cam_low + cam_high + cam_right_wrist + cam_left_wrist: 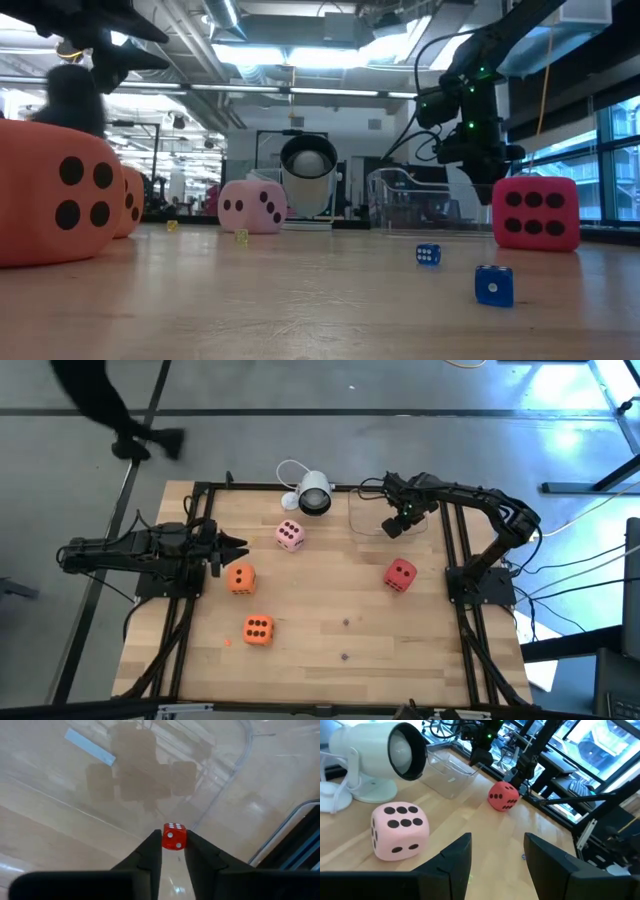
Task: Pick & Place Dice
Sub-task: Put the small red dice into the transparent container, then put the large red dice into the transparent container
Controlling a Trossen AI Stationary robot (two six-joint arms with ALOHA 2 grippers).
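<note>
— Where's the right gripper (393, 528) now?

— Over the clear plastic tray (370, 510) at the far side of the counter (340, 640). Its wrist view shows a tiny red die (174, 836) with white dots sitting between the jaws, with the tray floor beneath. Whether the jaws are pinching it or just letting go, I cannot tell.

— So that one's about placed?

— I'd guess it's at the drop, not yet lying in the tray. I can't see anything else lying in there.

— And the rest?

— Plenty. The big soft dice sit out on the counter: the pink die (290, 535) near the white round camera (312, 493), the red die (400, 574) towards the right arm's base, one orange die (241, 578) just by the left gripper (238, 547), another orange die (258, 629) nearer the front. From the low view, two small blue dice (493, 285) also lie loose.

— The left arm?

— Parked at the left edge, jaws apart, holding nothing.
</note>
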